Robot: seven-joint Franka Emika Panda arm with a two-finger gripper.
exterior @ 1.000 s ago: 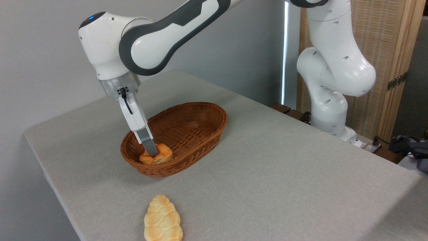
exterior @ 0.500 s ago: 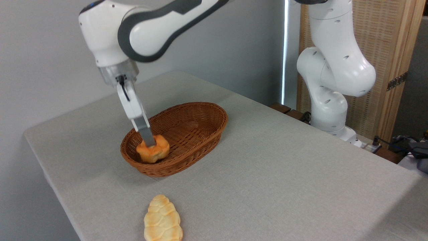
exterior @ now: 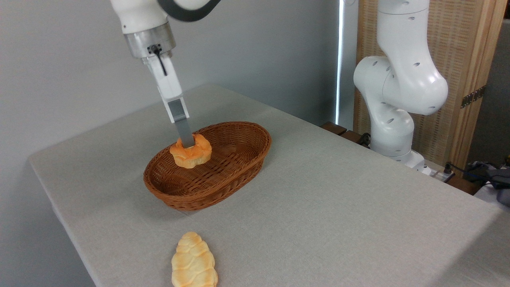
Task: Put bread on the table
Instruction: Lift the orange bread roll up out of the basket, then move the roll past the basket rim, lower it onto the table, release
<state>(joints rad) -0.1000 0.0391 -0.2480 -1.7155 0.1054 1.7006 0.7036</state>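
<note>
The gripper (exterior: 186, 144) is clamped on the orange bread (exterior: 191, 153), suspended above the wicker basket (exterior: 223, 175). A braided loaf (exterior: 194, 261) lies on the counter (exterior: 338, 207).

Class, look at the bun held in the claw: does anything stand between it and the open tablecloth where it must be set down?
Only the basket: the bun, gripped by the claw, hangs above its interior, so its wicker rim must be cleared. The braided loaf occupies the table's front edge.

Open table (exterior: 338, 207) cloth found right of basket (exterior: 239, 167); front edge blocked by braided loaf (exterior: 194, 261) (robot base (exterior: 398, 147) stands far right).
</note>
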